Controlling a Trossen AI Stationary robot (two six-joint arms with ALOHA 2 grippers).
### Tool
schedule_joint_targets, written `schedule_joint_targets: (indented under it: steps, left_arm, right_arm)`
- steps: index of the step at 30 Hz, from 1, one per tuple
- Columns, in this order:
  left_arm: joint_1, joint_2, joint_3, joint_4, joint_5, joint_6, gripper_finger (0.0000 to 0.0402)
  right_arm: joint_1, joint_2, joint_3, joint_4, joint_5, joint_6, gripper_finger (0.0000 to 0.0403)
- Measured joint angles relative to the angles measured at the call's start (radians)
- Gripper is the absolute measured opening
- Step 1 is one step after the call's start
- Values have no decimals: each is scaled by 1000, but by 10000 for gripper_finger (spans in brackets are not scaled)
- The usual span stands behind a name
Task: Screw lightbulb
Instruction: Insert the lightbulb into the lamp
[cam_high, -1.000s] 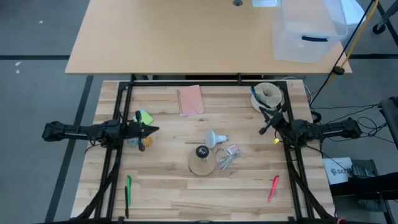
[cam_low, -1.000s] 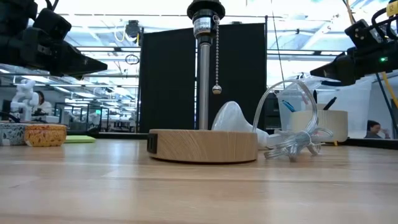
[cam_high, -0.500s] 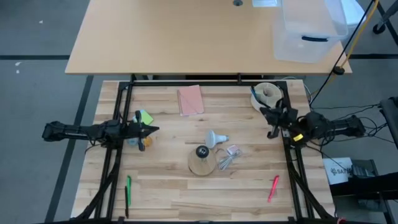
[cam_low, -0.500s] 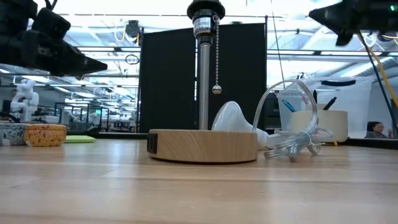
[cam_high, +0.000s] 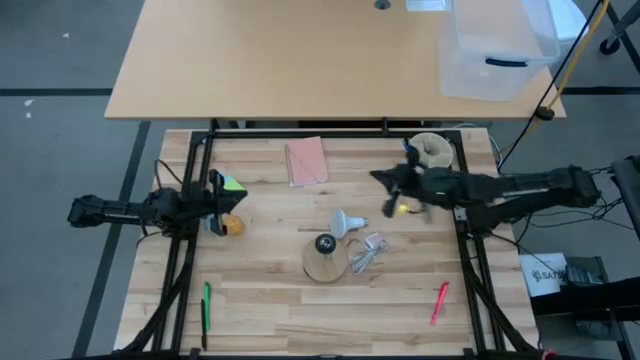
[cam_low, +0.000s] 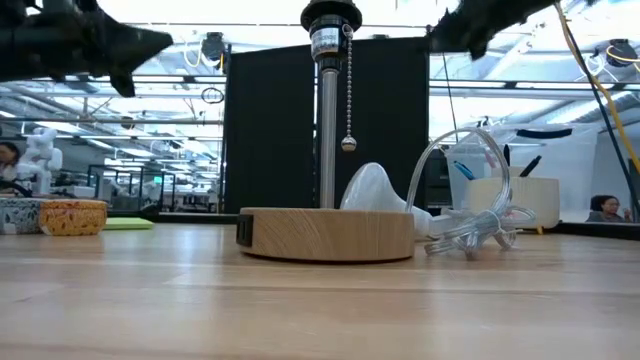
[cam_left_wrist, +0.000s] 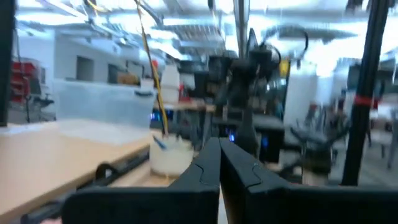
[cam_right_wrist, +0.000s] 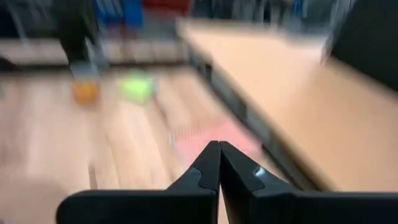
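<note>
My right claw (cam_high: 378, 178) hangs above the counter (cam_high: 270, 290), reaching in from the right edge toward the middle, its two fingers (cam_right_wrist: 211, 163) pressed together with nothing between them. My left claw (cam_high: 216, 196) waits over the left side of the counter, fingers (cam_left_wrist: 214, 167) likewise pressed together and holding nothing. The lightbulb (cam_high: 346, 223) lies on its side near the middle of the counter, its white dome toward the left edge and its screw base pointing toward the right edge. It rests just beside the round wooden base (cam_high: 324, 262) with the black socket, on that base's far side, and from the low camera the dome (cam_low: 372, 188) shows just behind the wooden disc (cam_low: 326, 233) and its upright metal post (cam_low: 327, 105). A coiled clear cord (cam_high: 365, 256) lies next to the base, toward the right edge. My right claw is above and to the right of the bulb, apart from it. Near the far edge sit a pink pad (cam_high: 306, 160) and a white cup (cam_high: 431, 152); a green pen (cam_high: 206, 303) and a red pen (cam_high: 439, 301) lie near the near edge.
</note>
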Motion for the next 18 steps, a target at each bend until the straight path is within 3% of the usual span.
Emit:
schedule_joint_targets:
  steps: [6, 9, 13, 18]
  left_arm:
    - [0, 0, 0, 43, -31, -89, 1]
    - [0, 0, 0, 10, -79, -96, 1]
    - [0, 0, 0, 8, -107, -140, 1]
    - [-1, 32, 0, 0, 43, -180, 2]
  right_arm:
    - [-71, 258, 222, -376, -205, 74, 0]
    - [-81, 348, 292, -443, -305, 74, 0]
    - [-80, 421, 378, -502, -332, 72, 0]
    - [-80, 433, 472, -653, -339, 107, 1]
